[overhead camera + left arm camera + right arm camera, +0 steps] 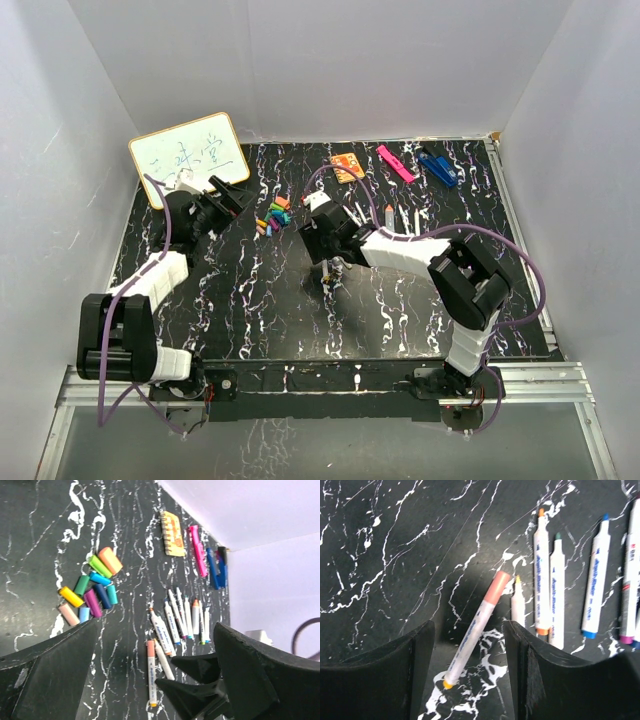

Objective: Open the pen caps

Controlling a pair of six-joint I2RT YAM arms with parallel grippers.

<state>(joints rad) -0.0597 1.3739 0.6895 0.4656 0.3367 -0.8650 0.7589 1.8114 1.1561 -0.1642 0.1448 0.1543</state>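
Right tool (468, 645): I am holding it spread above the counter (380, 555), gripping nothing, with its fingers (415, 660) straddling one pen.
Capped pen (475, 630): it is lying flat on the counter in the gap between those fingers. It is slanting across the gap and, as far as I can tell, touching neither finger.
Peach cap (496, 586): it is sitting on the far end of that pen, beyond my fingertips.
Left tool (155, 645): I am holding it spread and empty, well apart from the capped pen.
Uncapped pens (555, 595): they are lying in a row to one side, and the yellow-tipped pen (518, 602) is lying just beside the capped one.
Removed caps (92, 592): they are lying in a loose pile, apart from the pens.
Hazard, skew: the pen is slanting, so I am judging that closing could spin or roll it out instead of clamping it.
Hazard, neighbour: I am expecting the finger nearest the yellow-tipped pen to catch or push it on the way down.
Hazard, grip site: if I am clamping the cap itself, I am leaving the left tool nothing to pull.
Hazard, reach: the left tool is facing a long approach, so I am judging a miss at the small cap likely.
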